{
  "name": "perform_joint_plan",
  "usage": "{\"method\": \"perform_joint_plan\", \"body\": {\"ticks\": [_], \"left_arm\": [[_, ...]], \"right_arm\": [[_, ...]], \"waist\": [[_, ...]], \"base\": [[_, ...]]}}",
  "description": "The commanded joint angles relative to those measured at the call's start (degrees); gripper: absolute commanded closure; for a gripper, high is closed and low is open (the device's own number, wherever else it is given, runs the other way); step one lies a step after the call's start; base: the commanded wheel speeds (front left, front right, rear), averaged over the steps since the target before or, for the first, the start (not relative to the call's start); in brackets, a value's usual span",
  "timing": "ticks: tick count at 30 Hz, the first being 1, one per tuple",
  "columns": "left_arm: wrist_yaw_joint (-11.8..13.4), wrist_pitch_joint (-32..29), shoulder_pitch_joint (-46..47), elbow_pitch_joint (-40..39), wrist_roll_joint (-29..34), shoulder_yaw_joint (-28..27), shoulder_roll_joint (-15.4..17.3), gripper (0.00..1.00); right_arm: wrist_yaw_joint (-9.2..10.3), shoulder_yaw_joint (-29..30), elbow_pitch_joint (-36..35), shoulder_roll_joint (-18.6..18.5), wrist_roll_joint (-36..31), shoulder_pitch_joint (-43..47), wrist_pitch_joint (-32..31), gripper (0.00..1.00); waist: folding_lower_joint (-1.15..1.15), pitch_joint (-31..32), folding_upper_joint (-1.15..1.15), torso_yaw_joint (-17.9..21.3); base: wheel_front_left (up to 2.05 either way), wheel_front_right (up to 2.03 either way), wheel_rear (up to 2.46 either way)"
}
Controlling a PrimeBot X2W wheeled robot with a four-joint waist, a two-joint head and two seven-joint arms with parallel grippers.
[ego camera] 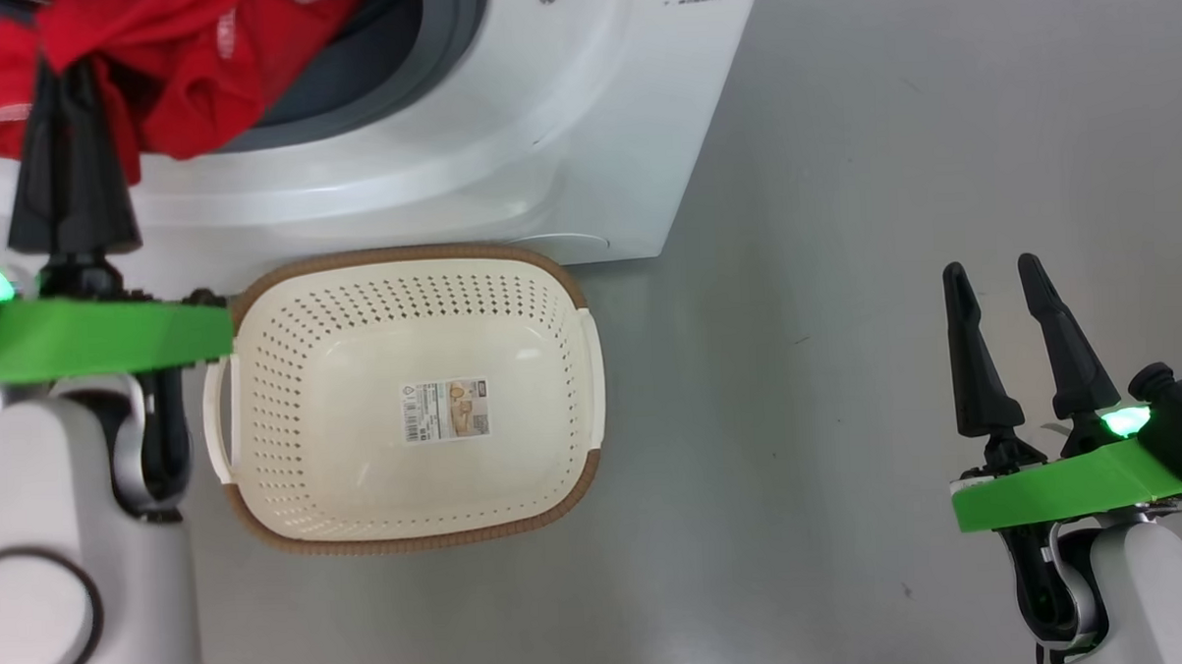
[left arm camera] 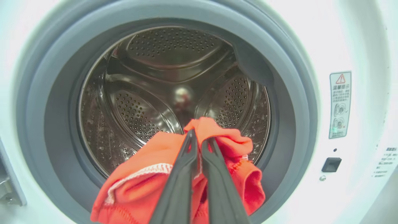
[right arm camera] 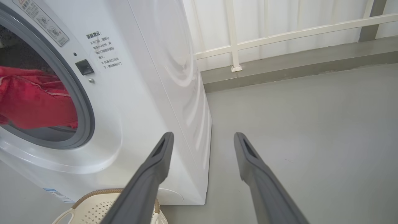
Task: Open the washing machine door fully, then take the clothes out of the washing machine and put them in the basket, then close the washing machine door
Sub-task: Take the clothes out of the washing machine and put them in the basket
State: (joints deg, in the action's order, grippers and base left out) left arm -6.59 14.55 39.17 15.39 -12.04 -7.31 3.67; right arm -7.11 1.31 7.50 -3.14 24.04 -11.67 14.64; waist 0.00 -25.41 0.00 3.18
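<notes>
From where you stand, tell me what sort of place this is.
Probably a laundry or utility area: a white front-loading washing machine with red clothes at its mouth, a cream basket on a bare grey floor, and a pale railing beyond.

Smooth grey floor [right arm camera: 311,109] runs to a raised grey kerb [right arm camera: 295,63] beneath cream railing [right arm camera: 279,37].

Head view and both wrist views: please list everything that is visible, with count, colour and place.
washing machine: one, white, behind the basket
drum: one, steel, inside the machine
clothes: one bundle, red with white trim, at the machine's opening
basket: one, cream, brown rim, on the floor
floor: grey
railing: one, cream, beyond the machine
left fingers: two, dark, shut on the clothes
right fingers: two, dark, apart, above the floor
</notes>
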Motion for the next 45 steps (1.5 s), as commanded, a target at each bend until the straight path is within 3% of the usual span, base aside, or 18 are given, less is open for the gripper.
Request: {"method": "perform_joint_plan", "body": {"ticks": [1,12,17,32,45], "left_arm": [[-0.5,0.4,-1.6,-3.6,0.5,-2.1,1.3,1.00],[-0.9,0.4,-8.7,-20.5,0.8,-3.0,-0.7,1.00],[-0.9,0.4,-11.3,-22.7,0.3,-1.9,-0.8,1.00],[-0.9,0.4,-13.0,-6.1,-0.4,2.3,-0.8,1.00],[-0.9,0.4,-4.3,11.7,1.4,1.7,-0.8,1.00]], "right_arm": [[-0.37,-0.9,-1.5,-0.4,-0.5,0.8,0.4,0.00],[-0.37,-1.2,-1.7,-0.6,-0.4,0.4,0.4,0.00],[-0.37,-1.2,-1.8,-0.5,-0.4,0.4,0.4,0.00],[-0.37,-1.7,-2.2,-0.1,-0.2,-1.8,0.4,0.00],[-0.37,-1.4,-3.1,0.2,0.0,-4.4,0.4,0.00]], "waist": [[0.00,0.0,0.00,-0.2],[0.00,-0.8,0.00,-0.4],[0.00,-1.3,0.00,-0.4],[0.00,-5.4,0.00,0.7],[0.00,-11.0,0.00,1.5]], "base": [[0.00,0.00,0.00],[0.00,0.00,0.00],[0.00,0.00,0.00],[0.00,0.00,0.00],[0.00,0.00,0.00]]}}
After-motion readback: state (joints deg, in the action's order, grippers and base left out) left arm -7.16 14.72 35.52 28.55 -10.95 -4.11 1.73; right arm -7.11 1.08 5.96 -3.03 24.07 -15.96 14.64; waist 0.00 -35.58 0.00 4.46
